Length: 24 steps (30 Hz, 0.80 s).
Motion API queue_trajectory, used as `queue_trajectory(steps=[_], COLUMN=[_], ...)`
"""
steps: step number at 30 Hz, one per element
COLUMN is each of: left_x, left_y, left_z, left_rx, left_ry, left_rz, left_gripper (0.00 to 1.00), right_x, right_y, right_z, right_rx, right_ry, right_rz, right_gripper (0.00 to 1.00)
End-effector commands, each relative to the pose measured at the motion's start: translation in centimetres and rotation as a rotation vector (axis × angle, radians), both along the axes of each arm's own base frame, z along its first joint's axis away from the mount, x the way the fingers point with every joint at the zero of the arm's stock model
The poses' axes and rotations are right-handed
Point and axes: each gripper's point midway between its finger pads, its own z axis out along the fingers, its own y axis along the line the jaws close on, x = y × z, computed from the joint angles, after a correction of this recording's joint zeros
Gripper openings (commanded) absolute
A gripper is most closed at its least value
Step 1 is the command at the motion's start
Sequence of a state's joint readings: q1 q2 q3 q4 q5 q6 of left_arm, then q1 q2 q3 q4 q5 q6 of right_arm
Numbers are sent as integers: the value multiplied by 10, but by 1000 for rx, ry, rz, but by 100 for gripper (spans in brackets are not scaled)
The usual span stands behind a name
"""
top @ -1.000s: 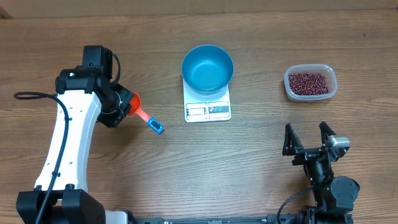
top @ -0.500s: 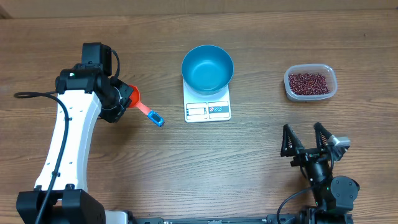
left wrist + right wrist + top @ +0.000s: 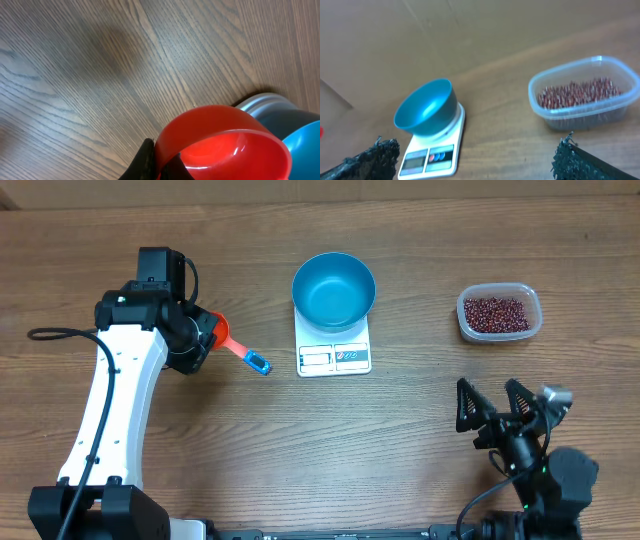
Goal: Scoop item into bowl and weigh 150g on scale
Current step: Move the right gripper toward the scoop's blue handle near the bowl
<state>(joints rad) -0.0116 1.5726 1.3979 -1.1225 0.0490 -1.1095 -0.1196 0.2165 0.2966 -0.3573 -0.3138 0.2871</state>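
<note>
The blue bowl [image 3: 334, 290] stands empty on the white scale [image 3: 334, 353] at the table's middle back. The dark red beans [image 3: 495, 311] lie in a clear tub [image 3: 531, 326] at the right. My left gripper [image 3: 203, 338] is shut on the rim of a red scoop [image 3: 222, 334], whose blue-tipped handle points toward the scale. In the left wrist view the black fingers [image 3: 145, 161] pinch the scoop's wall [image 3: 220, 142] above bare wood. My right gripper [image 3: 488, 392] stands open near the front right with nothing in it. Its view takes in the bowl [image 3: 425, 111], the scale [image 3: 433, 155] and the beans [image 3: 580, 93].
Bare wooden tabletop lies between the scale and the tub and in front of both. The left arm's white link [image 3: 105, 405] and a black cable [image 3: 55, 333] occupy the left side.
My left gripper has carried the scoop a little right and back, toward the scale. The right arm has shifted slightly to the right, its jaws still wide.
</note>
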Motion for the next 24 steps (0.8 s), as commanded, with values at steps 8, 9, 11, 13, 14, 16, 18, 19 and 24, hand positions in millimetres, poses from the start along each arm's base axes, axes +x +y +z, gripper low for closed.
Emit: queue_trajectory(steps=[8, 9, 11, 13, 14, 16, 18, 19, 24], left_x=[5, 5, 6, 7, 8, 8, 7, 7, 8], left_y=[-5, -7, -10, -13, -14, -15, -19, -23, -38], left_z=[9, 9, 9, 10, 10, 10, 10, 10, 13], left_rx=[-28, -29, -29, -30, -33, -42, -72, -90, -169], left_ry=[-28, -29, -31, -38, -40, -38, -35, -32, -29], left_rz=[67, 61, 52, 45, 50, 68, 80, 84, 117], left_gripper=[4, 4, 4, 4, 4, 4, 4, 4, 4], right_x=[38, 43, 50, 59, 65, 73, 77, 77, 90], right_y=[26, 32, 45, 54, 58, 65, 71, 73, 75], right_z=[11, 11, 14, 19, 23, 25, 19, 15, -2], right_rx=[60, 80, 124, 165, 185, 241, 350, 422, 612], right_ry=[218, 240, 273, 290, 285, 289, 351, 400, 534], right_rz=[192, 232, 318, 384, 419, 466, 488, 487, 434], right_gripper=[100, 100, 100, 100, 100, 100, 100, 100, 100])
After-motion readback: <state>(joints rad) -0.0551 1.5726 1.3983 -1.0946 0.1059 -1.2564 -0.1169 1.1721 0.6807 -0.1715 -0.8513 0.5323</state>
